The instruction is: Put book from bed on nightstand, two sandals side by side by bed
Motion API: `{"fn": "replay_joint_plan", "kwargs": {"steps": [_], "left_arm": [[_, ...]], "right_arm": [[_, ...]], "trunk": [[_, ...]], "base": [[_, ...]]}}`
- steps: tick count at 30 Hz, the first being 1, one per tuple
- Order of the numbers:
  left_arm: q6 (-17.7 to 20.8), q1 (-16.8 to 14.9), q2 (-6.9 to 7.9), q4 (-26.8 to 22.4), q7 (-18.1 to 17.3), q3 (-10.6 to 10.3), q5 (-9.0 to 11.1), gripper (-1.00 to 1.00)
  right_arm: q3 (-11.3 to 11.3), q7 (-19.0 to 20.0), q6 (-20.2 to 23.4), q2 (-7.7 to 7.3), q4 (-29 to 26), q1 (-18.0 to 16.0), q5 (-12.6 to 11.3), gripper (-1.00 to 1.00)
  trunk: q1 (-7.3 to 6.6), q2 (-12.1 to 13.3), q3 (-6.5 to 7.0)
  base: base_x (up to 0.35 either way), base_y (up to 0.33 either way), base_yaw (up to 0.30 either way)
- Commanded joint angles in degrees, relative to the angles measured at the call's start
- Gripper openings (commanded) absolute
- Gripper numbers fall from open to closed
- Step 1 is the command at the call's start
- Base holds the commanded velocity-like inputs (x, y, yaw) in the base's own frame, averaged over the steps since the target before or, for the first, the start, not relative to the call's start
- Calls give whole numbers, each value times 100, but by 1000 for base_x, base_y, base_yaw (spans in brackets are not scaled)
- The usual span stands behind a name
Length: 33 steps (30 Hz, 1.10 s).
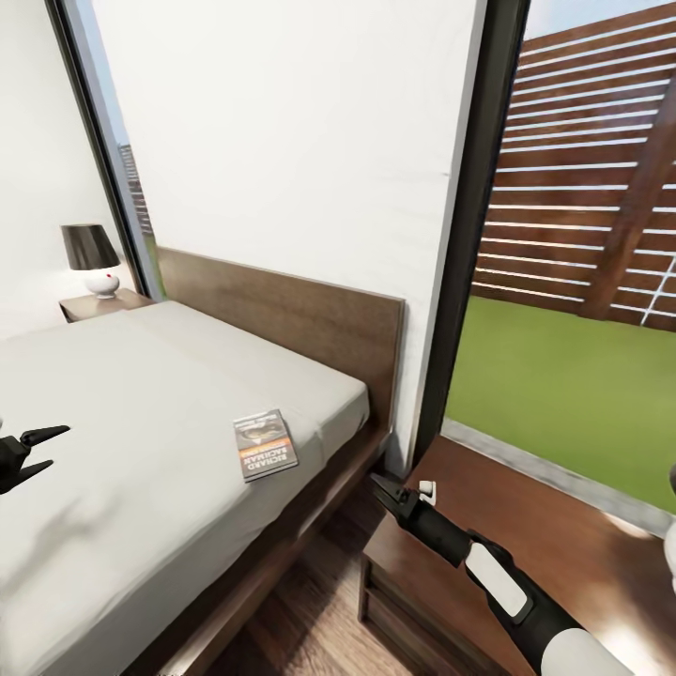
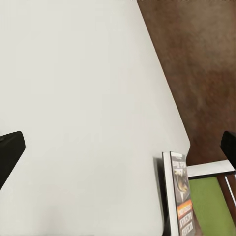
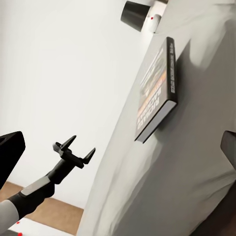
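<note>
Head view: the book [image 1: 265, 444] lies flat on the bed [image 1: 113, 413] near its edge, long axis toward the right gripper [image 1: 383, 488], probably the nearer; I cannot tell its jaws.

Right wrist view: the left gripper [image 3: 74, 150] has jaws spread, empty.

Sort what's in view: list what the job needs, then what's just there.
Job: book, bed, near nightstand, far nightstand, left gripper, right gripper.
Just there: lamp, window, fence, grass.
</note>
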Motion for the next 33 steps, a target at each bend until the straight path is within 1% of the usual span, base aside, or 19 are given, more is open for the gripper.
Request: {"fn": "replay_joint_plan", "kwargs": {"steps": [1, 8, 23, 33], "left_arm": [[37, -5, 1, 3, -10, 45, -32, 100], [37, -6, 1, 3, -11, 45, -32, 100], [38, -4, -11, 3, -12, 44, -32, 100], [44, -4, -53, 3, -12, 45, -32, 100]], "right_arm": [[19, 2, 45, -6, -1, -5, -60, 100], [16, -5, 45, -6, -1, -5, -53, 100], [12, -3, 45, -6, -1, -7, -55, 100], [12, -6, 43, -6, -1, -8, -51, 100]], "trunk": [[-1, -2, -6], [-1, -2, -6], [-1, -2, -6], [-1, -2, -6]], "base": [[-1, 10, 94], [0, 4, 172], [0, 0, 228], [0, 0, 213]]}}
